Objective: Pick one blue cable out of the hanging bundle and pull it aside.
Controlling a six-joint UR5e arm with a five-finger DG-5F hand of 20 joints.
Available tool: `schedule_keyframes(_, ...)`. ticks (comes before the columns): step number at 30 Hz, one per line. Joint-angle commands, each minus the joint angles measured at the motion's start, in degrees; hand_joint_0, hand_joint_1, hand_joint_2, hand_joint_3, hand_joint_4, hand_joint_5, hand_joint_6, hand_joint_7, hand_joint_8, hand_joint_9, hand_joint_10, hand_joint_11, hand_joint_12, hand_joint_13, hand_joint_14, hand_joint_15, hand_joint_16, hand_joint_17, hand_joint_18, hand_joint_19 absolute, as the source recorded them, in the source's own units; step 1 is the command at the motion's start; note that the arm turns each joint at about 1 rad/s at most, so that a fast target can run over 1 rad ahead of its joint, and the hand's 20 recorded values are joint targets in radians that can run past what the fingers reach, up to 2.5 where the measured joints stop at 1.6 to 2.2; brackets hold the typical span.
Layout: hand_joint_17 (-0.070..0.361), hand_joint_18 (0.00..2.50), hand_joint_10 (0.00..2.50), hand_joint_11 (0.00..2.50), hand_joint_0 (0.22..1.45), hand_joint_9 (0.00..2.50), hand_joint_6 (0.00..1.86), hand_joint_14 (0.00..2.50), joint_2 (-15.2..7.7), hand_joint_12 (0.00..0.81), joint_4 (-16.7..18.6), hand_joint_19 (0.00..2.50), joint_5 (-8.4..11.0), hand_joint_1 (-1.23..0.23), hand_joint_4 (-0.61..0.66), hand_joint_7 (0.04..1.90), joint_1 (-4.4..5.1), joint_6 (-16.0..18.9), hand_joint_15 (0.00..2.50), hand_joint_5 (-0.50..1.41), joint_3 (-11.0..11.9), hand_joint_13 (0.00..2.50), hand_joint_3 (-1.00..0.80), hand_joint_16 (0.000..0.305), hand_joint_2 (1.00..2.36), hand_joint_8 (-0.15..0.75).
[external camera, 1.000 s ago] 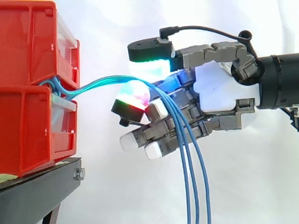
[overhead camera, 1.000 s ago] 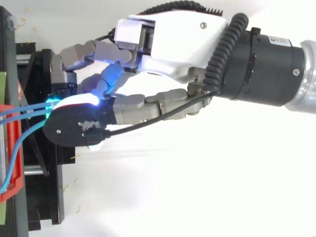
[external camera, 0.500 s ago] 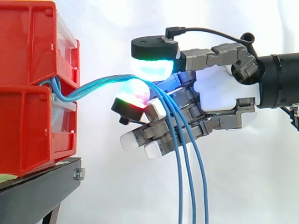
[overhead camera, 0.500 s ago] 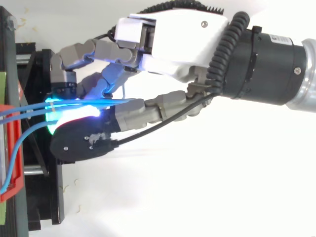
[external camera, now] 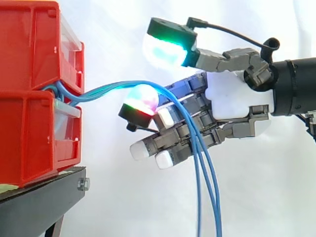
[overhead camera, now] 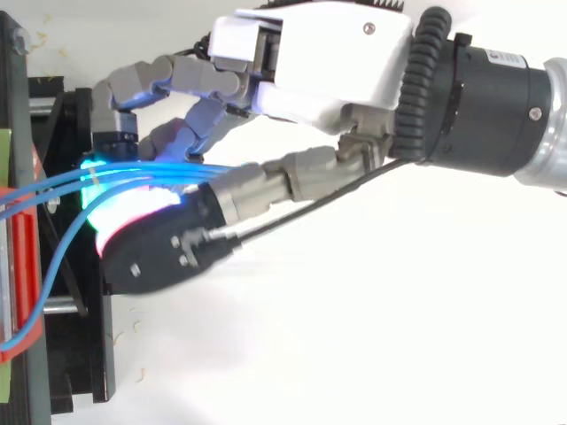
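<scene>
Several blue cables (external camera: 101,90) are draped over the loosely spread fingers (external camera: 140,149) of the hand (external camera: 232,98), none pinched, so the whole bundle could be dragged aside.

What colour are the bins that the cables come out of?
The bins are red, clearest in the side view.

The hand (external camera: 236,98) has a white palm shell and grey segmented fingers. Its thick pads (external camera: 165,52) glow white, green-cyan and red-magenta in black housings. Behind the palm sits a black cylindrical wrist (external camera: 294,89).
</scene>
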Motion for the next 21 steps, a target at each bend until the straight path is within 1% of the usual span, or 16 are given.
schedule_keyframes(1,0.119,0.52,0.02,0.61,0.55,0.84,0.88,0.01,0.3,0.415,0.0,0.54,0.0,-0.44,0.23,1.45,-0.14,-0.4,0.4,-0.12,0.0,0.6,-0.5,0.053,1.0,0.31)
schedule_keyframes(2,0.118,0.5,0.01,0.61,0.57,0.84,0.88,0.02,0.4,0.411,0.0,0.56,0.0,-0.44,0.23,1.46,-0.14,-0.6,0.39,-0.12,0.0,0.6,-0.43,0.052,1.0,0.309)
schedule_keyframes(3,0.117,0.49,0.01,0.61,0.58,0.83,0.88,0.01,0.4,0.411,0.0,0.56,0.0,-0.45,0.24,1.47,-0.23,-0.8,0.39,-0.13,0.0,0.59,-0.4,0.052,1.01,0.31)
schedule_keyframes(4,0.118,0.5,0.02,0.61,0.58,0.83,0.88,0.01,0.6,0.414,0.0,0.55,0.0,-0.51,0.25,1.46,-0.23,-1.1,0.39,-0.13,0.1,0.59,-0.29,0.053,1.01,0.319)
schedule_keyframes(6,0.119,0.5,0.02,0.64,0.56,0.83,0.88,0.01,0.6,0.418,0.0,0.55,0.0,-0.57,0.27,1.48,-0.23,-1.4,0.4,-0.13,0.0,0.6,-0.2,0.053,1.02,0.325)
schedule_keyframes(7,0.129,0.56,0.01,0.66,0.56,0.84,0.89,0.01,0.6,0.44,-0.1,0.52,0.0,-0.64,0.3,1.49,-0.23,-1.5,0.39,-0.14,0.0,0.62,-0.11,0.057,1.02,0.346)
schedule_keyframes(8,0.128,0.58,0.01,0.69,0.57,0.83,0.9,0.01,0.6,0.437,0.0,0.51,0.0,-0.71,0.31,1.49,-0.23,-1.5,0.38,-0.14,0.0,0.62,-0.04,0.057,1.02,0.345)
schedule_keyframes(11,0.123,0.6,0.02,0.73,0.6,0.84,0.9,0.01,0.7,0.422,0.0,0.49,0.0,-0.76,0.28,1.57,-0.23,-1.7,0.39,-0.15,0.0,0.63,0.04,0.055,1.03,0.334)
schedule_keyframes(14,0.119,0.63,0.02,0.73,0.64,0.83,0.91,0.01,0.6,0.417,-0.1,0.47,0.0,-0.82,0.2,1.61,-0.23,-1.9,0.39,-0.15,0.0,0.64,0.07,0.053,1.03,0.328)
schedule_keyframes(15,0.119,0.63,0.02,0.74,0.64,0.83,0.91,0.01,0.7,0.418,-0.1,0.47,0.0,-0.83,0.19,1.61,-0.23,-1.9,0.39,-0.15,0.0,0.64,0.07,0.053,1.03,0.327)
schedule_keyframes(16,0.12,0.63,0.01,0.74,0.66,0.81,0.92,0.01,0.7,0.419,-0.3,0.46,0.0,-0.84,0.18,1.57,-0.32,-2.0,0.39,-0.16,0.0,0.64,0.03,0.053,1.03,0.318)
schedule_keyframes(18,0.119,0.62,0.02,0.73,0.65,0.8,0.92,0.01,0.7,0.414,-0.4,0.46,0.0,-0.86,0.25,1.48,-0.41,-2.1,0.4,-0.16,0.0,0.63,-0.2,0.053,1.02,0.311)
schedule_keyframes(19,0.118,0.6,0.02,0.73,0.61,0.8,0.91,0.02,0.8,0.408,-0.4,0.49,0.0,-0.83,0.28,1.45,-0.32,-2.2,0.4,-0.15,0.0,0.62,-0.37,0.053,1.01,0.307)
schedule_keyframes(20,0.124,0.56,0.02,0.71,0.53,0.81,0.9,0.01,0.9,0.426,-0.4,0.52,0.0,-0.72,0.29,1.47,-0.32,-2.3,0.41,-0.14,0.0,0.61,-0.46,0.055,1.0,0.318)
schedule_keyframes(21,0.128,0.55,0.01,0.71,0.51,0.82,0.9,0.01,0.9,0.43,-0.4,0.53,0.0,-0.66,0.29,1.48,-0.32,-2.3,0.41,-0.14,0.0,0.6,-0.47,0.057,1.0,0.328)
